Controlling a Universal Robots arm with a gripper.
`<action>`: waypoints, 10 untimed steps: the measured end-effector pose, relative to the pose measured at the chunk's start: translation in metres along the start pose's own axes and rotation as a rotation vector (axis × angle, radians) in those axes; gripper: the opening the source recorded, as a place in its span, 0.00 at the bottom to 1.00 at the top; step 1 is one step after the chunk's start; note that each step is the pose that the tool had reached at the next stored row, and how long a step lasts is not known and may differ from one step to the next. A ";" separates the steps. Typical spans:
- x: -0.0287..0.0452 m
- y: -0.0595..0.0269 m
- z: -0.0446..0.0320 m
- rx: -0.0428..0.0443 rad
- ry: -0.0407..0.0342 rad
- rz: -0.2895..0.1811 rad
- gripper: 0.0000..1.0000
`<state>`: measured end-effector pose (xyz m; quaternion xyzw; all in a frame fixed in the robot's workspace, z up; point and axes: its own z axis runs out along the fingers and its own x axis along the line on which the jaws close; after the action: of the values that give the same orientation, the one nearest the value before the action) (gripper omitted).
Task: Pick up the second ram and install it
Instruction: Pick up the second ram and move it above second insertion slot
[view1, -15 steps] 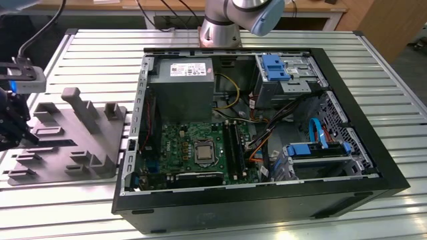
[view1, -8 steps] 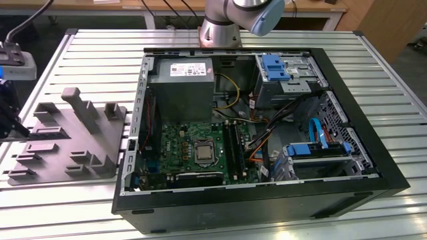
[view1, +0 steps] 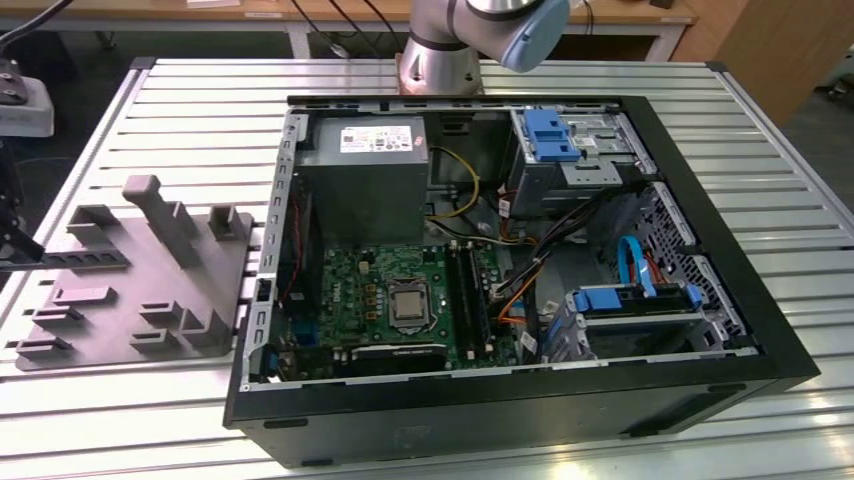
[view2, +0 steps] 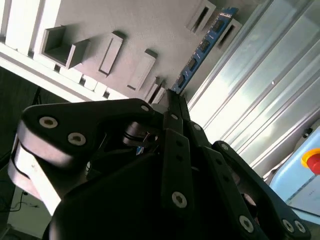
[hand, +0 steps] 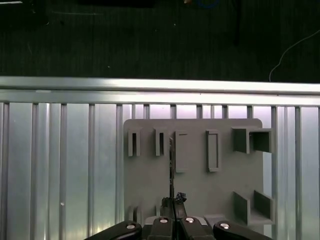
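My fingers (view2: 176, 114) are pinching the second ram (view2: 202, 47) by one end, over the grey tray (hand: 200, 192) | likely leaving its long edges free.

posts (hand: 181, 151) (upright) beside ram (hand: 171, 160)

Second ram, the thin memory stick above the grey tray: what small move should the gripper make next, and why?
Probably a short straight lift. In the first wrist view the gripper looks shut on the second ram, a thin dark stick held on edge above the grey moulded tray, close beside upright posts; sliding sideways could strike them.
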<state>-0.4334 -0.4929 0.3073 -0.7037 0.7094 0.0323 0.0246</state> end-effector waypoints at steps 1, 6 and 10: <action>-0.0002 0.0000 -0.0022 0.0001 0.0000 0.000 0.11; -0.0006 0.0001 -0.0079 0.0004 0.0003 0.000 0.11; -0.0008 0.0001 -0.0101 0.0001 0.0006 0.000 0.11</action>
<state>-0.4334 -0.4928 0.3174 -0.7037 0.7094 0.0321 0.0244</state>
